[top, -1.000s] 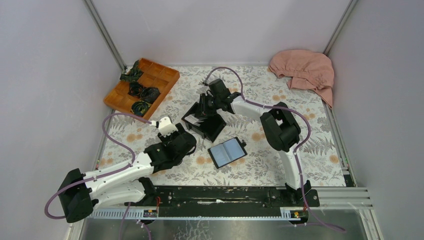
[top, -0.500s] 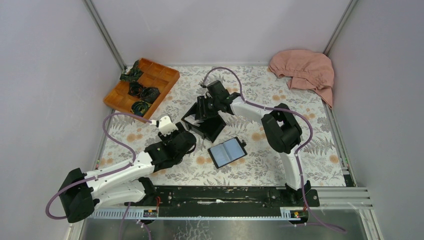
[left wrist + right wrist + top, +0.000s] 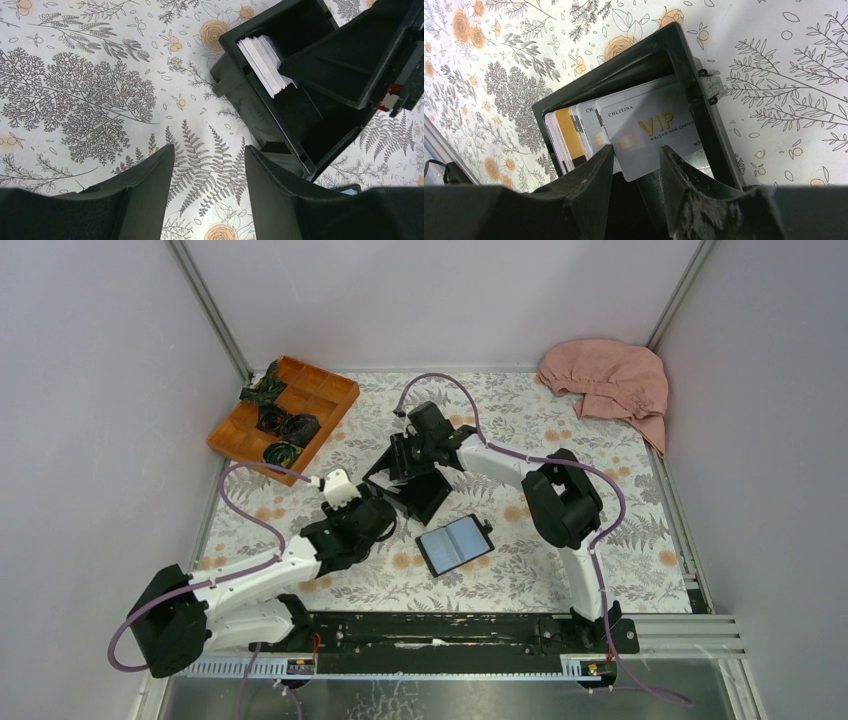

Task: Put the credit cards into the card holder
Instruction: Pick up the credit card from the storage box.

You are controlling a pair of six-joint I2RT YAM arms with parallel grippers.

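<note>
**Top view.** The right gripper (image 3: 408,457) reached down into the black box (image 3: 428,502) at mid-table. The card holder (image 3: 455,545) lay open and flat just beside the box, on its near side, with no card in it. The left gripper (image 3: 372,512) hung close to the box's left side.

**Left wrist view.** The left gripper (image 3: 207,192) had its jaws spread and empty above the table (image 3: 75,75). The credit cards (image 3: 264,64) stood on edge as a stack at one end of the box (image 3: 260,120).

**Right wrist view.** The right gripper (image 3: 636,172) showed a narrow gap between its jaws. The lower edge of the front card (image 3: 656,127) sat in that gap. Whether the pads pressed the card could not be told.

**Procedure, as judged.** The step in hand appeared to be taking one card from the stack.
- Only the front card should be taken; the cards behind lay tight against it.
- The card should be drawn along the box's opening, clear of the wall.
- The left gripper was well placed to steady the box.
</note>
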